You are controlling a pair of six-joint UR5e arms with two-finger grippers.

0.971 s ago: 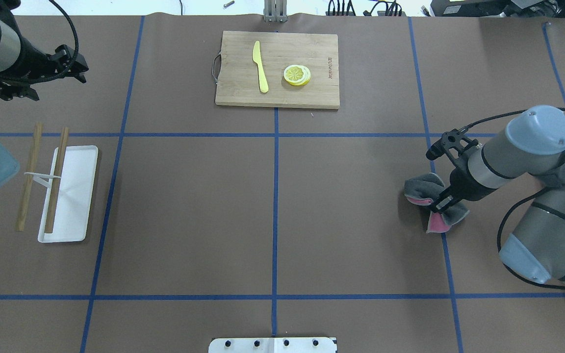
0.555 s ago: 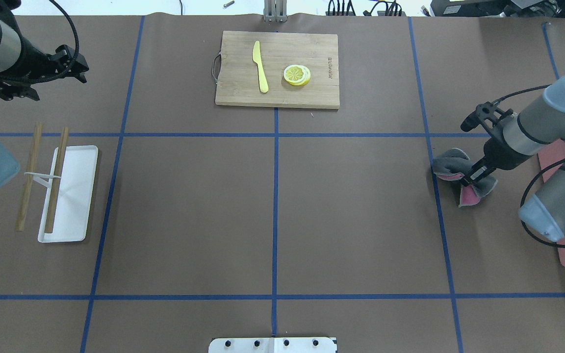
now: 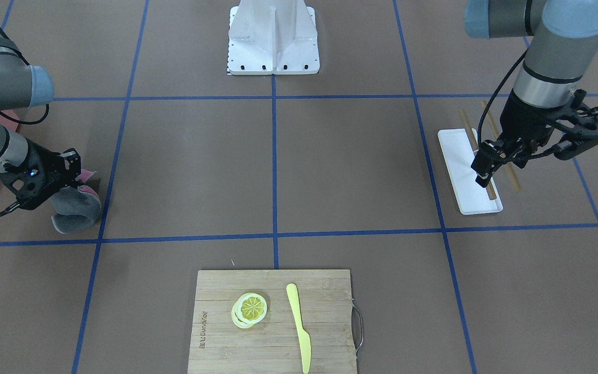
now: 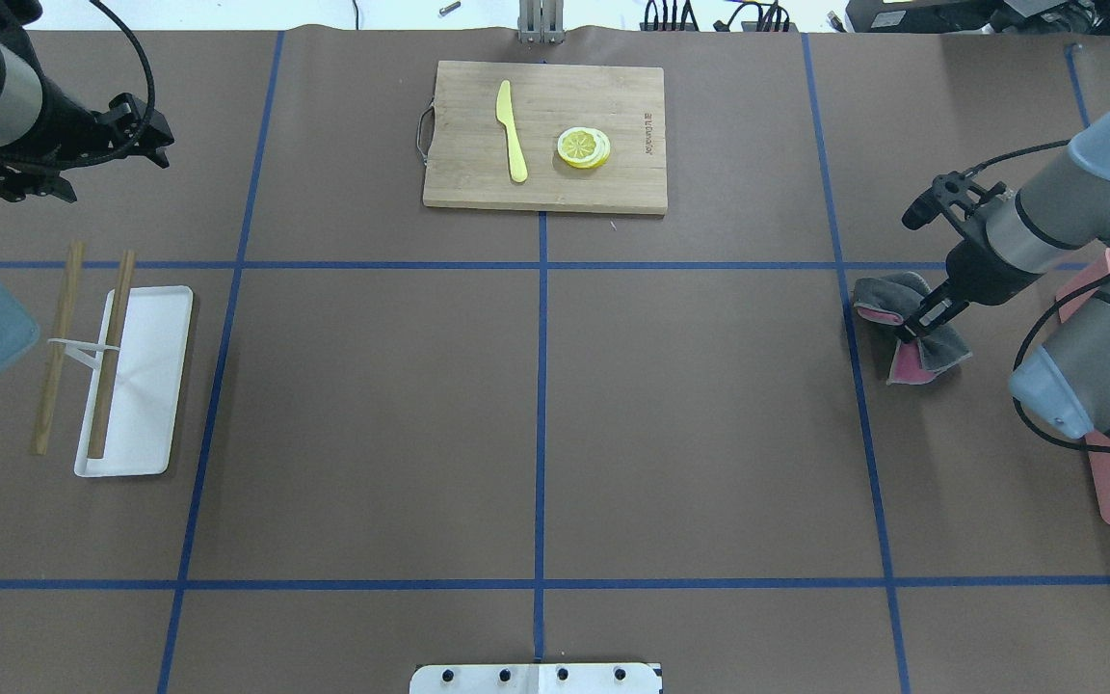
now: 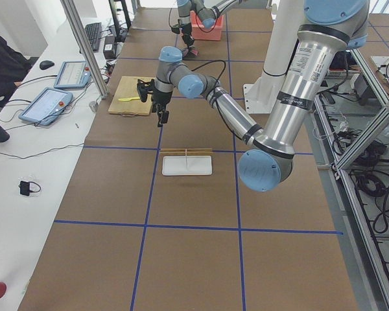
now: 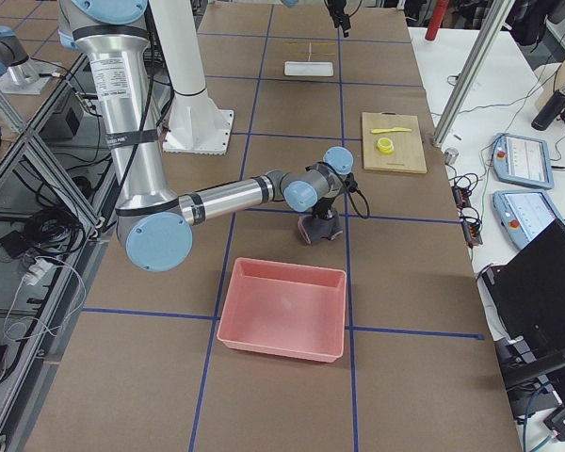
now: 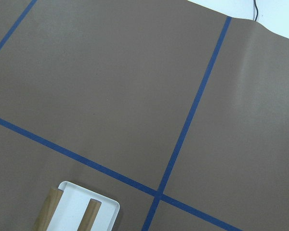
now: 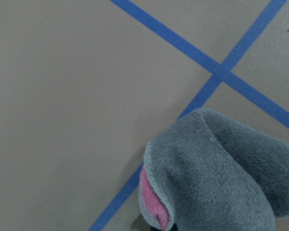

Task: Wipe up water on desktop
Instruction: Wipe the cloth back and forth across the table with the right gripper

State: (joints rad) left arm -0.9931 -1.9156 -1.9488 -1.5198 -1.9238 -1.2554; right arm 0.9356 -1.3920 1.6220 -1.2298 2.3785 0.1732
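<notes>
Start at the robot's side, on the right: the pink bin (image 6: 287, 266) sits near, and just beyond it the right gripper (image 4: 911, 323) is pinched tight on the middle of the grey-and-pink cloth (image 4: 887, 299). The cloth bunches into two lobes, one on each side of the fingers. Its long axis runs from far-left to near-right, and the far-left lobe lies at the blue tape line (image 4: 864, 434). The cloth appears to rest on the desktop (image 4: 690, 424), which lies directly below the gripper and spreads bare to its left, towards the centre. That is the relation to watch, since any stroke from here has to go leftward across that line. You see no wet patch on the brown surface in any view, so you cannot tell where the water is. The right arm is plainly the nearer one to the cloth. Across on the left lies the white tray (image 4: 145, 386), and beyond it the left gripper (image 4: 152, 130) hangs above the desktop, holding nothing, its fingers wide open. Farthest off lies the bamboo cutting board (image 4: 478, 173), well apart from both.
</notes>
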